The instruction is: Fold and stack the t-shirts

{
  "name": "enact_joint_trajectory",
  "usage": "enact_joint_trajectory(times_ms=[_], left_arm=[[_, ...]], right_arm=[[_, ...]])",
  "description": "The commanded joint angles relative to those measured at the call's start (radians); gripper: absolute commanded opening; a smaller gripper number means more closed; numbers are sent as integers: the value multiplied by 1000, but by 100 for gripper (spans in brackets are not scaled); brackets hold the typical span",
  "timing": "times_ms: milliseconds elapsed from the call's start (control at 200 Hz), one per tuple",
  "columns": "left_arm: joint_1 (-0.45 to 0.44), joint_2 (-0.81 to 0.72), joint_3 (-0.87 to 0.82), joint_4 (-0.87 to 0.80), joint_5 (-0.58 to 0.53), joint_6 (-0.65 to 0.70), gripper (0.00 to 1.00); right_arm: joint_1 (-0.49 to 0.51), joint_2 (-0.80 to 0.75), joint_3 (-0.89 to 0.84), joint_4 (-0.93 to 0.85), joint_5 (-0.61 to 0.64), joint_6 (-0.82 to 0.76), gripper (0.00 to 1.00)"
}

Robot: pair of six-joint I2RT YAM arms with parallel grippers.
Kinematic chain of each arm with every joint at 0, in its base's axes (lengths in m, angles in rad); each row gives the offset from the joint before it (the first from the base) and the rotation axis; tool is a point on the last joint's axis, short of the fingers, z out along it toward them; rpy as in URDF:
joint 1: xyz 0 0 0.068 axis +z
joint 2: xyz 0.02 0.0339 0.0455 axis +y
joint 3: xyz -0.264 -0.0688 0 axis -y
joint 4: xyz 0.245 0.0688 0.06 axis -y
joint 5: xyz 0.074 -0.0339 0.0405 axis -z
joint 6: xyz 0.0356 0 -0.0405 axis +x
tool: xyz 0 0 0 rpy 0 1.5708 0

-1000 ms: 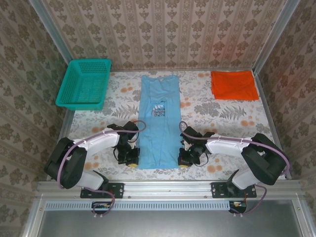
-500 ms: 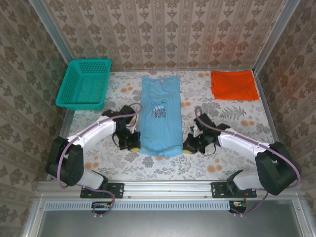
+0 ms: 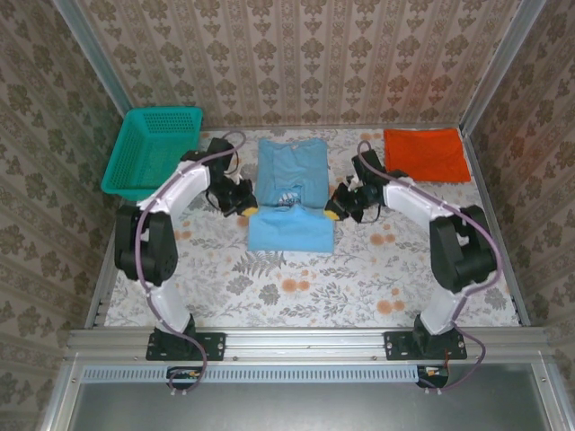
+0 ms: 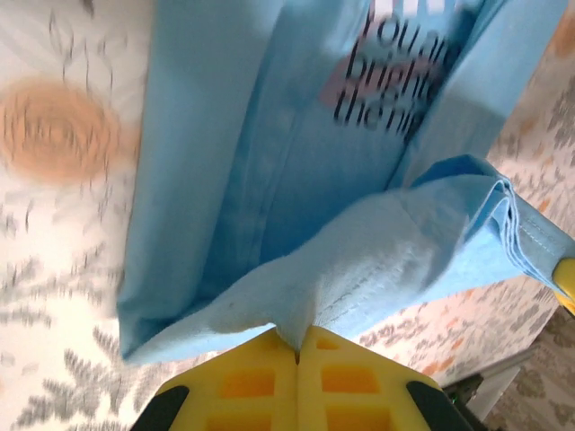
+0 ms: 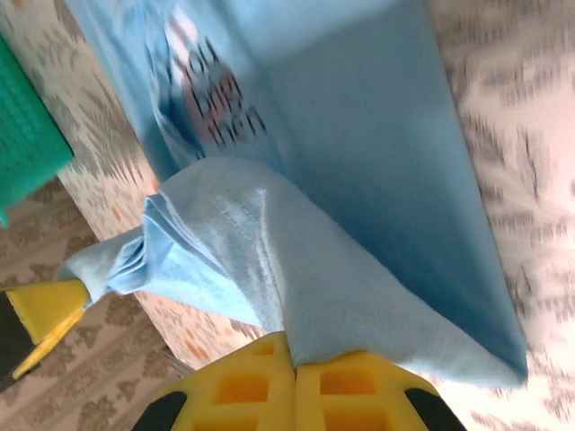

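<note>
Light blue t-shirt (image 3: 289, 232), hem corners clamped in the left end effector (image 3: 248, 209) and right end effector (image 3: 333, 214).

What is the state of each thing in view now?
blue tee: half folded, hem pinched by both claws
orange tee: folded, lying flat
basket: upright
left claw: shut on blue tee
right claw: shut on blue tee
</note>
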Motion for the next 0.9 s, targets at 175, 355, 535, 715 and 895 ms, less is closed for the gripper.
enact_joint_trajectory(times_ms=[175, 355, 535, 715, 895], left_arm=[[49, 231, 239, -30, 35, 0, 0], [63, 320, 323, -38, 31, -14, 0], [80, 359, 329, -4, 44, -47, 4], [117, 341, 339, 17, 10, -83, 22], [136, 263, 319, 53, 4, -55, 52]], right_arm=[[-36, 296, 335, -198, 21, -40, 0], [-42, 398, 464, -248, 20, -32, 1], [-64, 429, 478, -228, 6, 36, 13], [-108, 411, 434, -152, -20, 132, 34], [-136, 318, 359, -65, -37, 119, 71]])
